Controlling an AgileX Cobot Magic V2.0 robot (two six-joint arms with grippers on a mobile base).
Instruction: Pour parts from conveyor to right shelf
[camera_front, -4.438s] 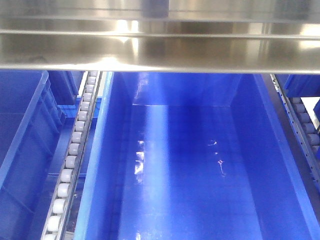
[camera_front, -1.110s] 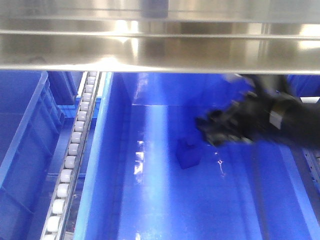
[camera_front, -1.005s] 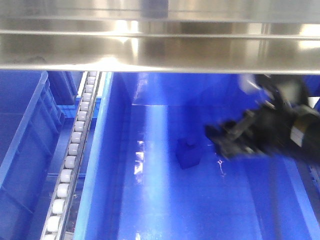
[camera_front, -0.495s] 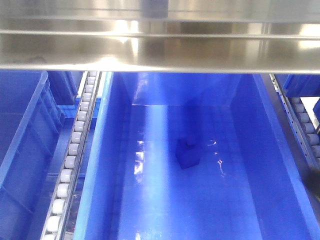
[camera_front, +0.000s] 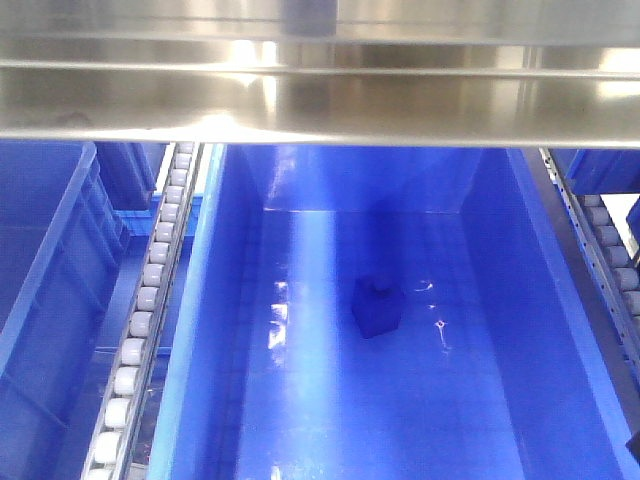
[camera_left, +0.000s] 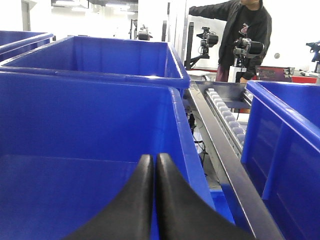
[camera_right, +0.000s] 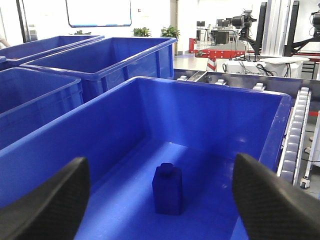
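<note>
I read this as the tail end of the delivery: the blue block (camera_right: 167, 189) sits upright on the floor of the deep blue bin (camera_right: 125, 107), low in the middle of the right wrist frame, touched by nothing. The front camera shows it just right of centre on that bin's floor, under the steel crossbar (camera_front: 320, 105), with the white roller track (camera_front: 150, 300) running down the left. My right gripper (camera_right: 160, 200) has its jaws spread wide, one pad (camera_right: 47, 202) at each lower corner of the frame, holding nothing, the block between them but farther off. My left gripper (camera_left: 152, 187) shows its jaws pressed together and empty, over a neighbouring bin. I judge the drop done; next I would pull the right arm clear of the rack without clipping the bin rim.
</note>
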